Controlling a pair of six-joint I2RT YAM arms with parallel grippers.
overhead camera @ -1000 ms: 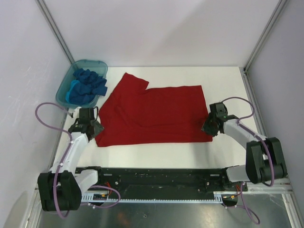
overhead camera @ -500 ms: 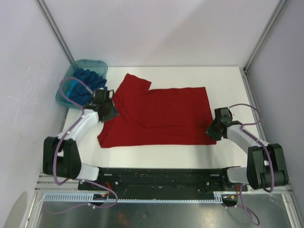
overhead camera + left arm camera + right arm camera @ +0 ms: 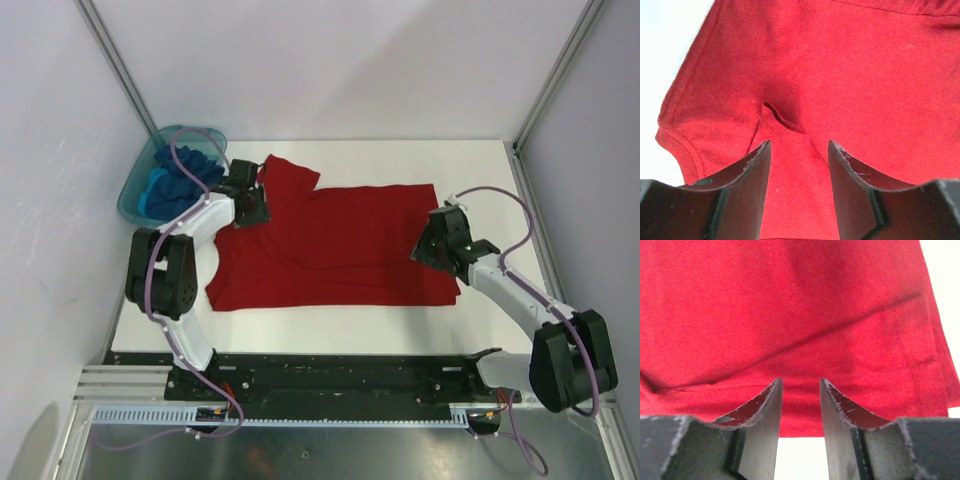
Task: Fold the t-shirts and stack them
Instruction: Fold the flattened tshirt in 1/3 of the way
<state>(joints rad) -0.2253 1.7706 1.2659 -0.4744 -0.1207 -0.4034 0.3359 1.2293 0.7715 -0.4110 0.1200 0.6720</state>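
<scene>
White walls close in a white table (image 3: 480, 170), and most of its middle is covered by the red t-shirt (image 3: 340, 245). It lies spread nearly flat, close beside the tub. Its long axis runs left to right across the table. One short sleeve (image 3: 290, 172) juts toward the far left, so the shoulder end seems to point left and the straight hem right. A long soft crease crosses the body.

At the far left corner stands a translucent teal tub (image 3: 135, 190) holding the blue t-shirts (image 3: 185, 175) in a crumpled heap, not yet folded.

The left gripper (image 3: 250, 208) hangs over the shirt's far left part, just beside the sleeve. In its wrist view the fingers stand apart above a small raised pucker (image 3: 781, 114) in the cloth, with nothing pinched. The right gripper (image 3: 428, 248) is over the shirt's right end. Its fingers are spread more narrowly above the hemmed edge, with bare table showing just past it, and they too hold nothing.

Folding of the red shirt appears to be at an early stage: the cloth is laid out, but the sleeve is not tucked in and no stack exists. The next move likely calls for each gripper to come down and pinch a single layer at its own end. The left would take the sleeve or shoulder and the right the hem, so the cloth can be carried over without bunching.
</scene>
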